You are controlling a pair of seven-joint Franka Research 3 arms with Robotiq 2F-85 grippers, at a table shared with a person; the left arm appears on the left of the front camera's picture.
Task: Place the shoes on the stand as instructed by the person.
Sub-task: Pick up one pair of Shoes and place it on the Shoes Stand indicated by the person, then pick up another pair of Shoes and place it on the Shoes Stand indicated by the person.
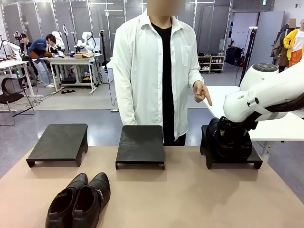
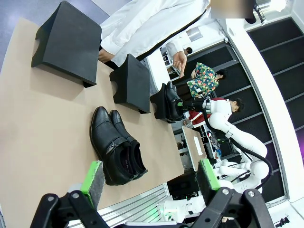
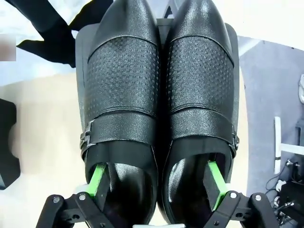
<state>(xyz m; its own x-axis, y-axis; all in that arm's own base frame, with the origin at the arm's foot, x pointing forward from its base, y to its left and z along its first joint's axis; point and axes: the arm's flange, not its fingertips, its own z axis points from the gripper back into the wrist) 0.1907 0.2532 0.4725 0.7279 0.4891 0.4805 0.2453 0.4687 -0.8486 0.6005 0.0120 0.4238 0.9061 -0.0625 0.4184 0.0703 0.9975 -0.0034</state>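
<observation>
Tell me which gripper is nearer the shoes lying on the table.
Left. The left gripper hangs well above the table; the right gripper is off at the right stand, its fingers inside the other pair.

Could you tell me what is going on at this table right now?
The right gripper has one finger down inside each shoe of a black pair sitting on the right stand, jaws wide apart. The person's hand points down toward that stand. The second pair lies on the table, nearer the robot than the left stand and the middle stand. The left gripper hangs open above the table.
</observation>
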